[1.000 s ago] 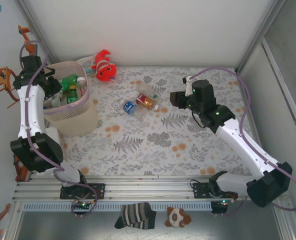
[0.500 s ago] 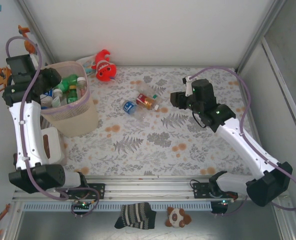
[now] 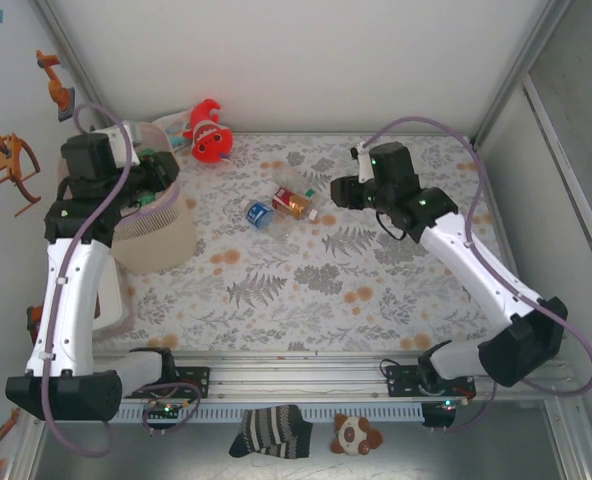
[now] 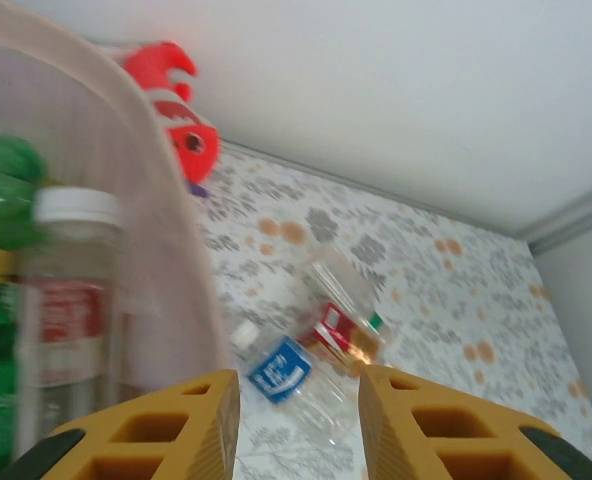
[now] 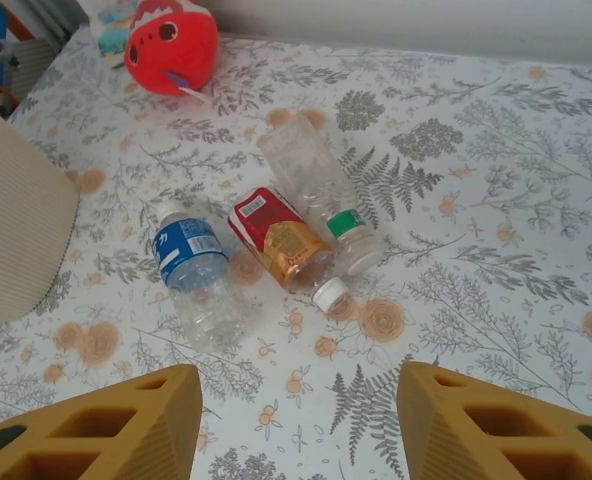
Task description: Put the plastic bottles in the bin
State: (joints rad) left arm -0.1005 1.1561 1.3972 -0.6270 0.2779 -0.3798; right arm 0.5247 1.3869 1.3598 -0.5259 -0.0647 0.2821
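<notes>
The counter (image 3: 326, 280) was covered in a pale sheet printed with grey ferns and orange flowers. At its back-left corner stood the pink bin (image 3: 161, 240), with a red-orange fish plush (image 3: 208, 132) lying by its back-right side. Toward the back middle 3 lay clustered: a blue-labelled bottle (image 5: 191, 265), beside it a red-labelled bottle (image 5: 276, 240), and, touching that one, a clear bottle (image 5: 311, 180) with a green neck band.

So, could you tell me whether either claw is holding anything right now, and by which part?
Nothing is held: the left claw and the right claw are both open, with nothing between their fingers.
</notes>
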